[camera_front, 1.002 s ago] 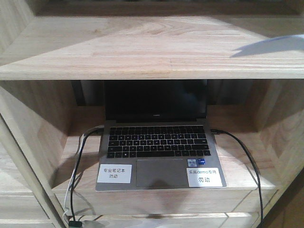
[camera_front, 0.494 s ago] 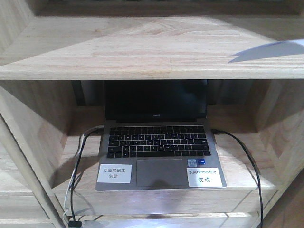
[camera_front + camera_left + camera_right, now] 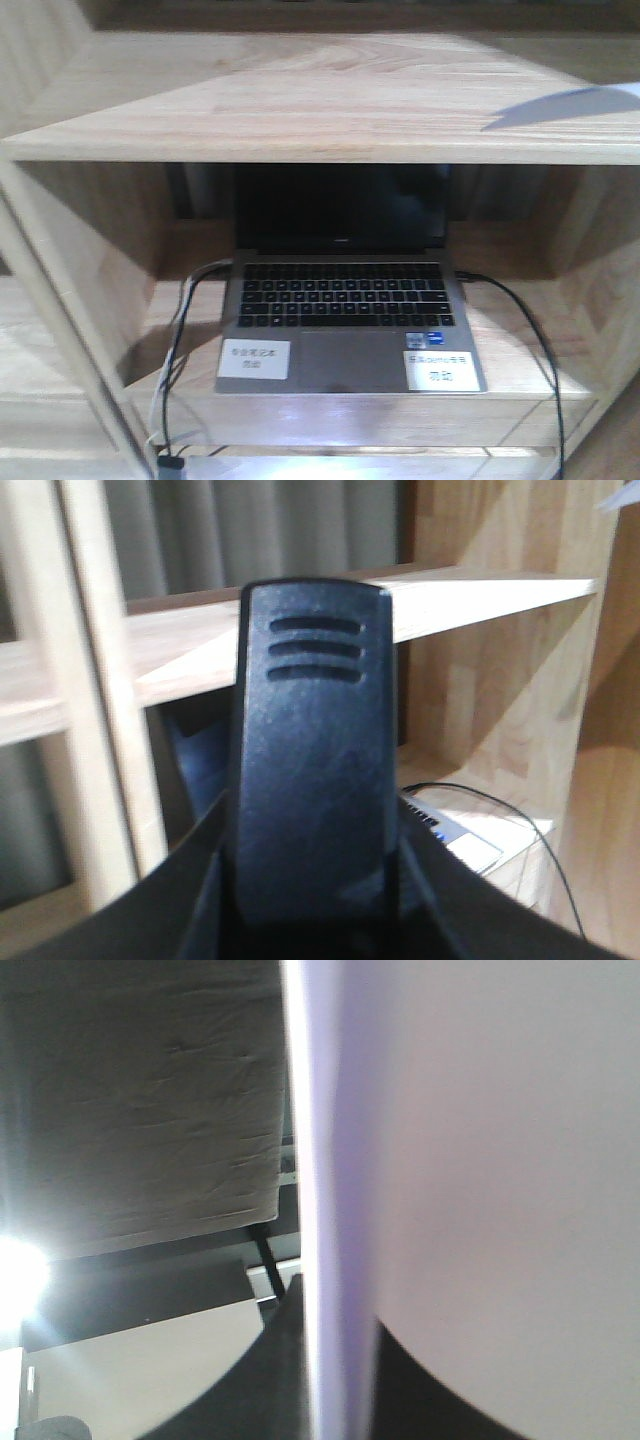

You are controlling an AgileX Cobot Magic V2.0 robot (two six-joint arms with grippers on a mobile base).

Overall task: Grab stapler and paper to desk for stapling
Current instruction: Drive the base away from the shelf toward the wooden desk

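Note:
In the left wrist view a black stapler with three ridges near its tip stands upright between the jaws of my left gripper, which is shut on it. The white paper fills the right half of the right wrist view, and my right gripper is shut on its edge, one dark jaw on each side. A corner of the paper also shows at the right edge of the front view, above the upper shelf. The desk is out of view.
A light wood shelf unit faces me. An open grey laptop with two white labels sits in the lower bay. Black and white cables hang off the left, and a black cable off the right. A shelf post stands left of the stapler.
The front view has shifted: the shelf and laptop now sit further right and slightly higher in frame, and the picture is blurred. The paper corner stays at the right edge.

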